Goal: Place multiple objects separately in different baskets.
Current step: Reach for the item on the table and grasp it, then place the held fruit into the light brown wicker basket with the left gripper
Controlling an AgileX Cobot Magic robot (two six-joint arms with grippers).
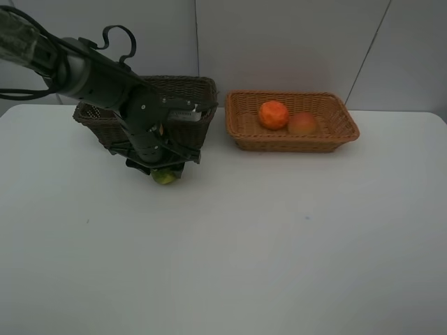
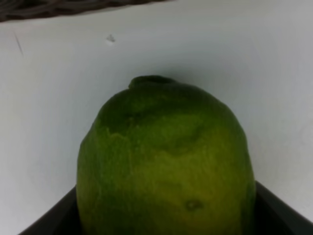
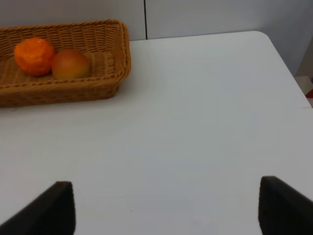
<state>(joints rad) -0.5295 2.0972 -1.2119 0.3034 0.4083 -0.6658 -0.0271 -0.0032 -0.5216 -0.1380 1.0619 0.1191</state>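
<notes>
My left gripper is down on the table just in front of the dark brown basket, shut on the green round fruit. In the left wrist view the fruit fills the space between the black fingers. The orange fruit and the red-yellow peach-like fruit lie in the light tan basket. My right gripper is open and empty over bare table, out of the exterior view. The bottles and the cup are not visible.
The left arm covers much of the dark basket's inside. In the right wrist view the tan basket with the orange fruit and the peach-like fruit lies far ahead. The table's right edge is near.
</notes>
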